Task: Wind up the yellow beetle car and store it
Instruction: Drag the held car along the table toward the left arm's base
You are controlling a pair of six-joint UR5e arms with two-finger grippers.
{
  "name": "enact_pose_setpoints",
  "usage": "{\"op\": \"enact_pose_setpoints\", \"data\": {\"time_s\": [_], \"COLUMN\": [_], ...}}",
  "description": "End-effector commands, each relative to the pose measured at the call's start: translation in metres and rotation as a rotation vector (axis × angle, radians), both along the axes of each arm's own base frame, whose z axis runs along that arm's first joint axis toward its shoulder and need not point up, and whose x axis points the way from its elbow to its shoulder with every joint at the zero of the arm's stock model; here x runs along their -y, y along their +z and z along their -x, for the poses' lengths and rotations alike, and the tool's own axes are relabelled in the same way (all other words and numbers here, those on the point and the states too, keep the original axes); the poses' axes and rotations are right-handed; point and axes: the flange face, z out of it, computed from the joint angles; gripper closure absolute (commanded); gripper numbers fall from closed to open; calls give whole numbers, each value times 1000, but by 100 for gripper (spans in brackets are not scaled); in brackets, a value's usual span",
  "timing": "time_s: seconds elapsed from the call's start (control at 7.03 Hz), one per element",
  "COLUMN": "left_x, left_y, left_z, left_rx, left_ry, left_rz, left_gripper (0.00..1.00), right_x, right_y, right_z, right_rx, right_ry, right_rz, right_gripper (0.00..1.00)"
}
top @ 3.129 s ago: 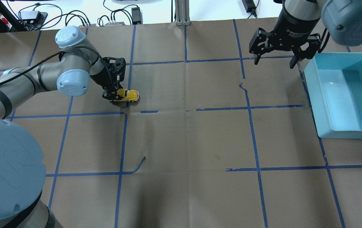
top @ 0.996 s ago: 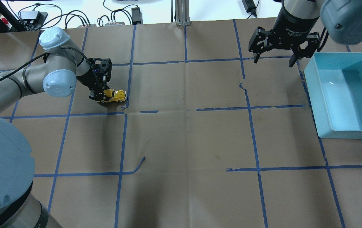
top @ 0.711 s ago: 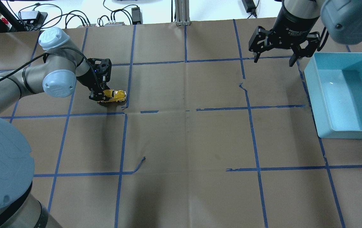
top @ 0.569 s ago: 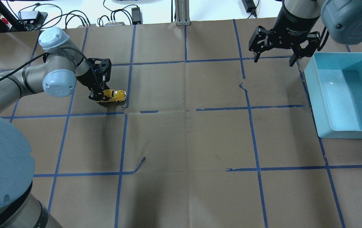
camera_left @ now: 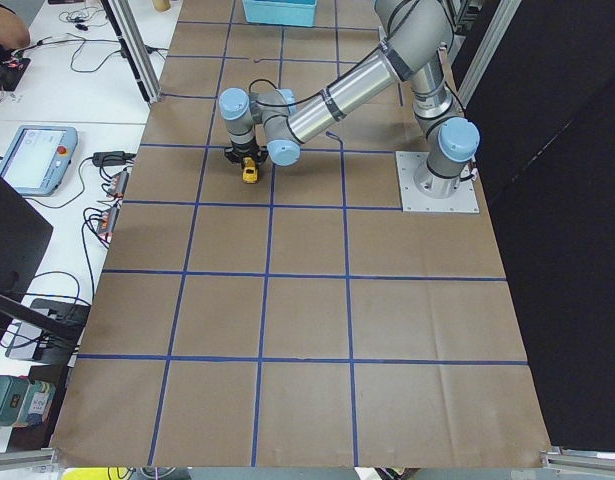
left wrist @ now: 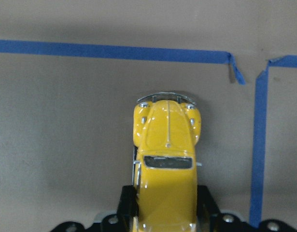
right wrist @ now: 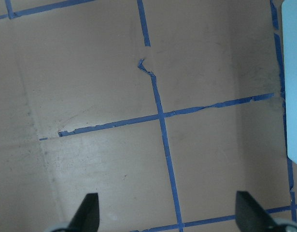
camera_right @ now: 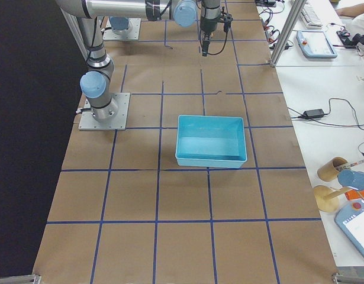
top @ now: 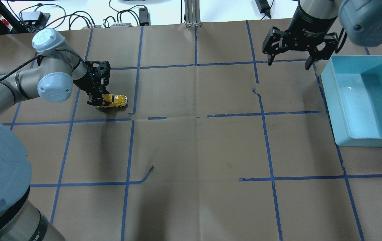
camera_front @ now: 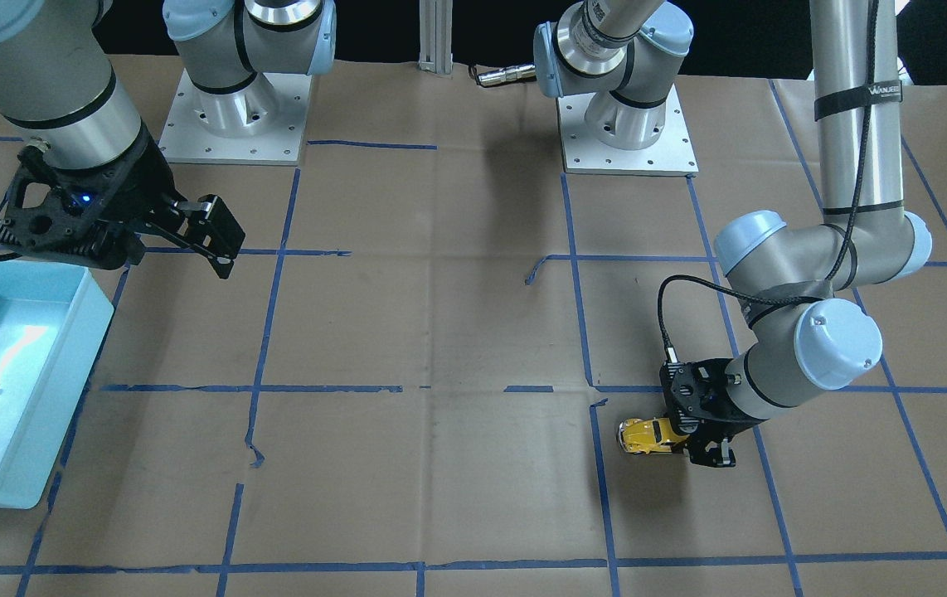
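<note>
Overhead exterior view is showing the car (top: pixel 113 100) sitting well apart from the bin (top: pixel 326 82), clear across the paper-covered table (top: pixel 194 150), with several squares of blue tape (top: pixel 266 140) lying between the two. The left gripper (top: pixel 100 101) is clamping the car's back end, one finger on each flank, and the nose is pointing toward the bin. From the left wrist camera the yellow hood, chrome bumper and dark windscreen of the car (left wrist: pixel 166 145) are sticking out ahead of the left gripper (left wrist: pixel 166 210), whose black fingers (left wrist: pixel 128 203) are pressing in on both sides of the roof. A tape corner is lying just ahead of the bumper, on the bin's side of the car. From the front-facing camera the car (camera_front: pixel 646 435) is riding very low over the paper, a shadow tight beneath it, but I cannot tell whether the wheels are touching. The left gripper (camera_front: pixel 696 438) is reaching down onto it from a bent wrist. The right gripper (top: pixel 289 65) is hanging in the air near the bin's edge that is facing the car, jaws spread wide and gripping nothing. Its wrist camera is looking straight down between the fingertips of the right gripper (right wrist: pixel 168 212) at bare paper and crossing tape, with a pale sliver of the bin (right wrist: pixel 293 82) showing at the frame's side. The bin (camera_right: pixel 211 161) is sitting flat on the table, glossy inside, with nothing in it.
</note>
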Motion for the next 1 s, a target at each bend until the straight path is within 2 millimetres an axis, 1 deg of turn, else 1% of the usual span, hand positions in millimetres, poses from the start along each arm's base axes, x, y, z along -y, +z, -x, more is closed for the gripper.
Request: {"op": "enact_pose_setpoints", "data": {"time_s": [0.0,0.57,0.71,0.85], "left_x": [1,2,2,2], "left_y": [0,-1,-1,-1], "left_z": [-2,-7,-19,-22], "left_rx": [-1,1,-1,-2], "left_ry": [-6,-3,12,-12], "left_rz": [0,-1,-2,1], "left_gripper": [100,100,100,100], "right_x": [1,4,4,5], "right_y": [0,0,1,0], "right_z": [0,3,4,5], "right_rx": [-1,-10,-10,-10], "right_ry": [2,6,5,5], "right_rz": [2,12,14,14], "right_gripper": [0,0,0,0]}}
